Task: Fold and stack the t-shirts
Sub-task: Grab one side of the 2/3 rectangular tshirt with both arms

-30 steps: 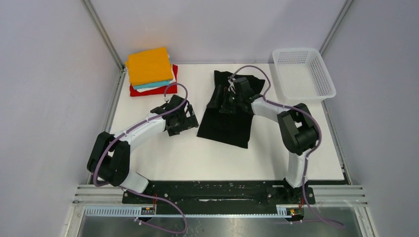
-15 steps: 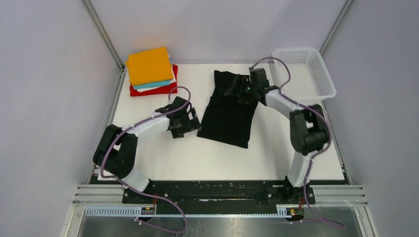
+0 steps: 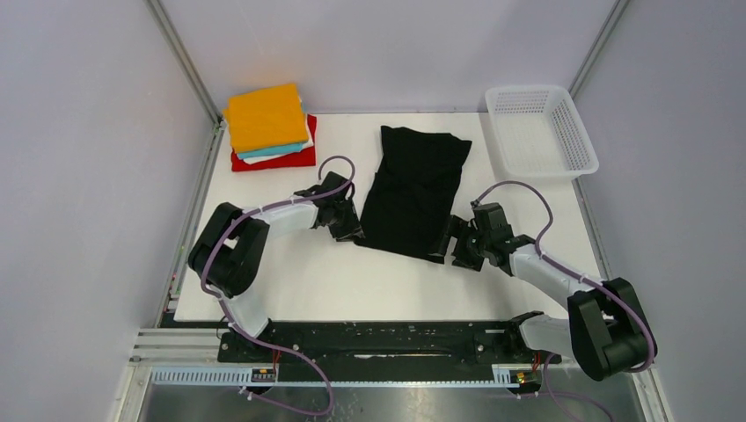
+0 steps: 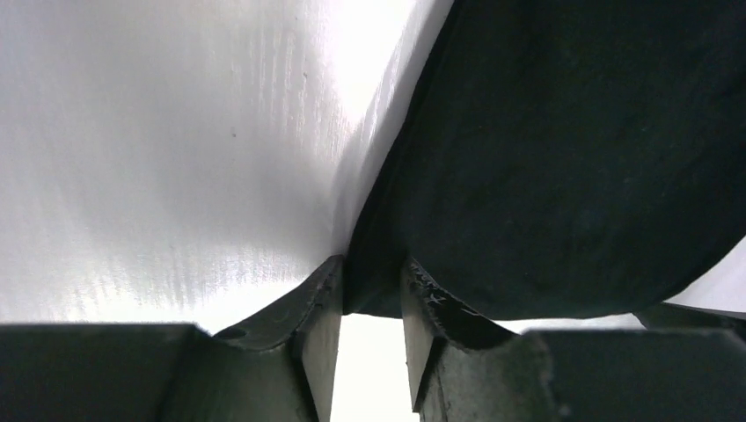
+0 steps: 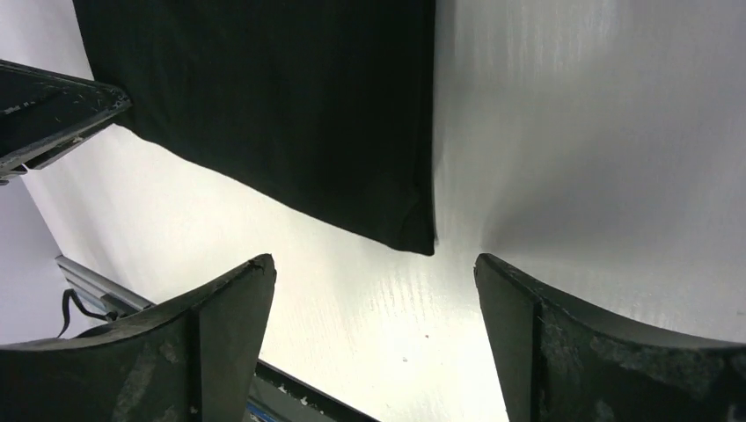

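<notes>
On the table (image 3: pixel 290 281): black shirt (image 3: pixel 413 185) lengthwise, a gripper at each near corner

From above, the shirt lies mid-table, long axis running far to near, near end leaning slightly left. The left gripper (image 3: pixel 352 230) meets its near left corner, the right gripper (image 3: pixel 455 244) its near right; folded shirts (image 3: pixel 266 119) sit stacked far left. Left wrist: fingers (image 4: pixel 321 308) closing around the shirt's corner, still apart. Right wrist: jaws wide apart, the corner just ahead of them.
</notes>
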`<action>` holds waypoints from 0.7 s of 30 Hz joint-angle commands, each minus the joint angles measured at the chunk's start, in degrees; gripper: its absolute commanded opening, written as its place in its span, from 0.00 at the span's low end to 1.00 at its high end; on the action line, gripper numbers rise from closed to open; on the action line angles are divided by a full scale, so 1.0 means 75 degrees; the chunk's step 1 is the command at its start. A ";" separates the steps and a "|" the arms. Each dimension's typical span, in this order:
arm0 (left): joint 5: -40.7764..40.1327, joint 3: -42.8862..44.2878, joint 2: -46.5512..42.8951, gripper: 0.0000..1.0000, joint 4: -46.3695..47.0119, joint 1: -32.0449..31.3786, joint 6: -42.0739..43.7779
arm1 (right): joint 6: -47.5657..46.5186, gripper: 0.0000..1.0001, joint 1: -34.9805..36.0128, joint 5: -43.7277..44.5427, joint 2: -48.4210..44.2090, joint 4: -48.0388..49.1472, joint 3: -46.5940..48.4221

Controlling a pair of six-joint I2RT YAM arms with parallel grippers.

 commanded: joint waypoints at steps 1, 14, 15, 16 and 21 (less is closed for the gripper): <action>0.0160 -0.0344 0.0257 0.29 -0.0031 -0.0168 -0.0085 | -0.0023 0.90 0.0081 0.0170 -0.0155 -0.0158 -0.0240; -0.0219 -0.0592 -0.0139 0.00 -0.0174 -0.0203 -0.0231 | -0.0127 0.28 0.0555 0.0725 0.0982 0.0259 -0.0065; -0.0223 -0.0628 -0.0215 0.00 -0.0117 -0.0210 -0.0240 | -0.0137 0.22 0.0567 0.0842 0.0974 0.0341 -0.0078; -0.0235 -0.0656 -0.0292 0.00 -0.0079 -0.0212 -0.0253 | -0.0158 0.18 0.0569 0.0909 0.0976 0.0344 -0.0053; -0.0367 -0.0955 -0.0957 0.00 -0.0007 -0.0236 -0.0289 | -0.0328 0.00 0.0708 0.0664 0.0486 0.0383 -0.0208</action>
